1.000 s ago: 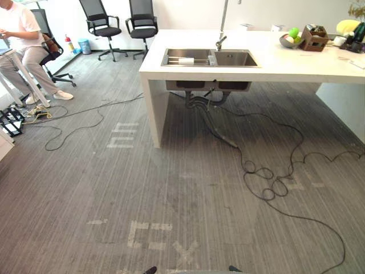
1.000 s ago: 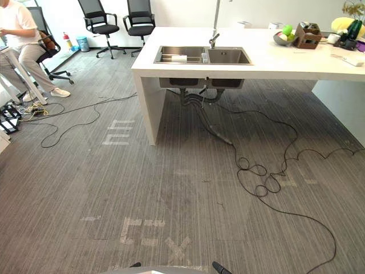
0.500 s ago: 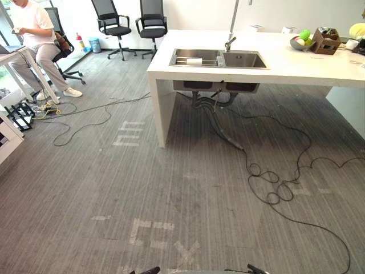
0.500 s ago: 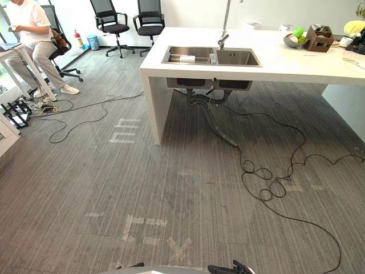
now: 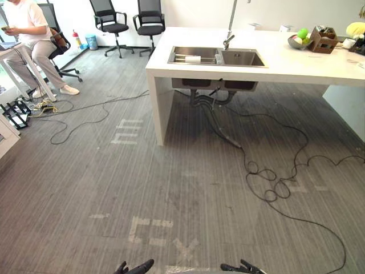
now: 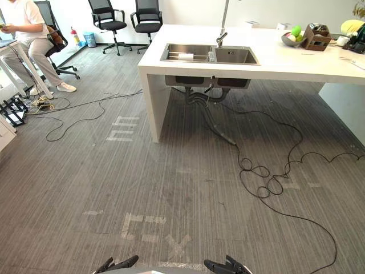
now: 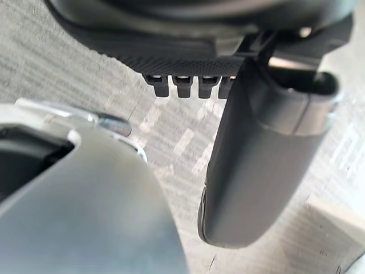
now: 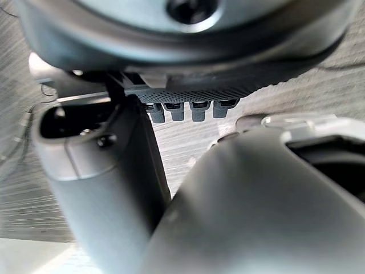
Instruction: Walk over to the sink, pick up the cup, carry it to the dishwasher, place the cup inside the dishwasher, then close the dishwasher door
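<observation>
At the far end of the grey carpet floor [image 5: 85, 182], left eye view: white surface [image 5: 296, 64] carrying a steel double sink [image 5: 242, 58] and faucet [image 5: 228, 41]. A white cylinder, apparently the cup [image 5: 193, 59] (too small to be sure), lies on the rack in the sink's left basin. Fruit bowl [image 5: 295, 41] further right. Two office chairs [image 5: 109, 24] and a seated person [image 5: 27, 31] to the left.

Right eye view: left hand [image 6: 117, 265] and right hand [image 6: 227, 266] at the lower edge, well apart from the sink, fingers loosely spread, holding nothing.

Left wrist view: left thumb [image 7: 259, 171] extended, carpet beyond.

Right wrist view: right thumb [image 8: 102, 188] likewise straight, nothing gripped.
</observation>
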Available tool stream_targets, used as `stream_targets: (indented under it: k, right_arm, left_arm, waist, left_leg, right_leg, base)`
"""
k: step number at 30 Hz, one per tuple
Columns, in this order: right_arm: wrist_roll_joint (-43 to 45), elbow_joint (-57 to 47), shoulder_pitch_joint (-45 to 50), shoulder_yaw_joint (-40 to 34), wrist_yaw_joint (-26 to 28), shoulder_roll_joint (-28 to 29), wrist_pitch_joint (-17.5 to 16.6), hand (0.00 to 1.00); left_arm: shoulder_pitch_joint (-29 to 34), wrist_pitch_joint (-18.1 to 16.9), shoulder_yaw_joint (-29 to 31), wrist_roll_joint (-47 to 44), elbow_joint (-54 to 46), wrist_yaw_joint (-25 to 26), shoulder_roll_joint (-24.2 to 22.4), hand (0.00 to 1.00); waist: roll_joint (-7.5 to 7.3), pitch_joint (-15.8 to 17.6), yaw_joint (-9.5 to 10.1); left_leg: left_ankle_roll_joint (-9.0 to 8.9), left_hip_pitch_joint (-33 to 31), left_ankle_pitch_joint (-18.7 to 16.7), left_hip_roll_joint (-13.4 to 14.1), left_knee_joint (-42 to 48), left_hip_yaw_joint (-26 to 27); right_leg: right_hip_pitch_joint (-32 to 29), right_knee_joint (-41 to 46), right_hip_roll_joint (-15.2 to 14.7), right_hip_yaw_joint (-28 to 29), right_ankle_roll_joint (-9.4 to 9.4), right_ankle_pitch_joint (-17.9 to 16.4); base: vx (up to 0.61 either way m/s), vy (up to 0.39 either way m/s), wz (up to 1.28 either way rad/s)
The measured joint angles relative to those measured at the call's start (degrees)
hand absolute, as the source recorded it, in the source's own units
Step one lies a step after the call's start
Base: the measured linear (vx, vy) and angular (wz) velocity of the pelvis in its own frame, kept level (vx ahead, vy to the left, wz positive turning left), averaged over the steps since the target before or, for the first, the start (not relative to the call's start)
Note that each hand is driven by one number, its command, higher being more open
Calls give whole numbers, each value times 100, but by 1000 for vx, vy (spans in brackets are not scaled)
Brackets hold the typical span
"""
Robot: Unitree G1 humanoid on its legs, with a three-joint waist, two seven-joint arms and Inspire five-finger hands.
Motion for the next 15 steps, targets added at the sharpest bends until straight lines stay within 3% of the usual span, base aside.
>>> stream_targets:
  k: [1, 2, 3, 4, 6, 10, 12, 14, 15]
  right_arm:
    - [125, -144, 97, 5, 4, 67, -125, 100]
    - [160, -202, 141, 5, 23, 68, -175, 100]
    - [266, -350, 163, 8, 71, 100, -282, 100]
    - [336, -458, 167, 44, 78, 148, -500, 100]
    - [483, -454, 200, 124, 163, 214, -684, 100]
    - [940, -453, 290, 80, 405, 302, -960, 100]
    - [998, -511, 366, -67, 481, 385, -978, 100]
    - [998, -635, 416, -135, 523, 444, -974, 100]
    - [999, -749, 470, -146, 532, 474, -961, 100]
  left_arm:
    - [25, -61, -2, 1, -66, 102, 1, 100]
    - [38, -77, 36, 3, -125, 172, -17, 100]
    - [50, -94, 165, -3, -201, 286, -95, 100]
    - [51, -124, 261, -54, -291, 388, -108, 100]
    - [50, -125, 390, -62, -365, 506, -116, 100]
    - [-108, -142, 670, -47, -385, 595, -264, 100]
    - [-229, -53, 769, -17, -387, 478, -299, 100]
    - [-282, 7, 784, 11, -394, 327, -316, 100]
    - [-316, 25, 784, 37, -415, 285, -356, 100]
  waist:
    - [-72, 50, -19]
    - [-80, 64, -4]
    - [-108, 107, -4]
    - [-99, 310, -18]
    - [-197, 364, -28]
    - [-167, 414, -135]
    - [-152, 427, -141]
    - [-155, 434, -139]
    - [-156, 435, -158]
  left_leg:
    - [92, 35, -62, -89, 9, -25]
    - [120, 32, -79, -122, 17, -30]
    - [195, 66, -124, -159, 35, -30]
    - [297, 271, -165, -162, 82, -43]
    - [358, 393, -301, -112, 193, -64]
    - [347, 426, -614, 63, 444, -180]
    - [234, 570, -980, 171, 639, -215]
    - [100, 767, -1347, 149, 896, -244]
    - [40, 895, -1664, 138, 1119, -308]
  right_leg:
    - [-233, 745, -233, 2, 262, -250]
    - [-480, 1269, -309, 37, 301, -282]
    - [-1010, 2386, -464, 107, 321, -213]
    - [-1316, 3234, -565, 170, 217, -178]
    - [-1540, 3499, -546, 140, 204, -449]
    - [-1922, 2336, -274, -179, 127, -444]
    - [-2047, 1086, -10, -154, 2, 29]
    - [-2097, 768, 50, -111, -81, 231]
    - [-2123, 889, 36, -87, -232, 281]
  base:
    - [3, 79, 25]
    - [9, 78, 23]
    - [29, 101, 8]
    - [46, 103, 8]
    - [93, 101, 6]
    - [213, 49, 12]
    - [331, -36, 14]
    - [487, -112, 15]
    - [455, -126, 25]
